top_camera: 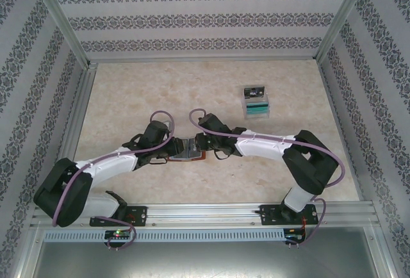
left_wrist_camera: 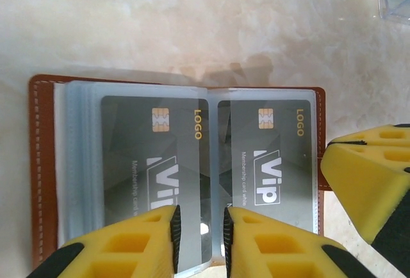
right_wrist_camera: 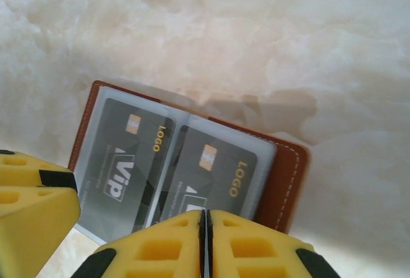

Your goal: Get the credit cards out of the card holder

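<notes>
card holder (left_wrist_camera: 43, 163) lies flat + splayed open on table (left_wrist_camera: 192, 22), nearer half, btw the two arms, so each can work it from its own side. L gripper (left_wrist_camera: 200, 243) hovers over the centre fold, jaws narrowed to a slim gap w/ nothing in it. My read: it'll be an anchor so the holder doesn't slide when a card gets pulled. R gripper (right_wrist_camera: 205, 239) sits at the outer edge of the cover beside R-side card (left_wrist_camera: 266, 156), jaws nearly closed. Whether card, sleeve or leather is btw them, can't tell. Prob going for that card's edge, since it's the side the arm faces. L-side card (left_wrist_camera: 150, 156) sits in its own sleeve, untouched. Count: 1 holder, 2 grey VIP cards showing, neither out yet. Sleeve stack (left_wrist_camera: 80, 163) beside L-side card has several leaves, no. unclear, so more cards may hide there. 2 grippers on the job. 1 clear box (top_camera: 256, 106) well apart toward the far R, maybe the drop spot.
</notes>
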Controlling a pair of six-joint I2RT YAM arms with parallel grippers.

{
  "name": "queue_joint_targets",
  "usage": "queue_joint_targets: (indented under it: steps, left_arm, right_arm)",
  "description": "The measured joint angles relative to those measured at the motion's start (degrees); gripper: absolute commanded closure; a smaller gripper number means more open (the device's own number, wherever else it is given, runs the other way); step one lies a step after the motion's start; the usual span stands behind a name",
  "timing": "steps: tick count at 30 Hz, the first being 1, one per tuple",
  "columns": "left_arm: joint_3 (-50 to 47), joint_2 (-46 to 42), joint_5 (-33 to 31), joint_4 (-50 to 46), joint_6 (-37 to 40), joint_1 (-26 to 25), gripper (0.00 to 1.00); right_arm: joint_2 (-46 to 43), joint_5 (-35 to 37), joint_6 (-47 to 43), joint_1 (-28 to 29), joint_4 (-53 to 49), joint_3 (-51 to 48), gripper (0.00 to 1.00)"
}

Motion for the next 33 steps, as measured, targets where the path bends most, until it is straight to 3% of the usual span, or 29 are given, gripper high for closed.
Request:
queue_joint_targets:
  steps: [33]
  left_arm:
    - [5.1, 11.8, 2.6, 3.5, -2.8, -2.3, 0.74]
  right_arm:
    - [5.5, 0.7, 0.0, -0.4, 1.2, -0.1, 0.92]
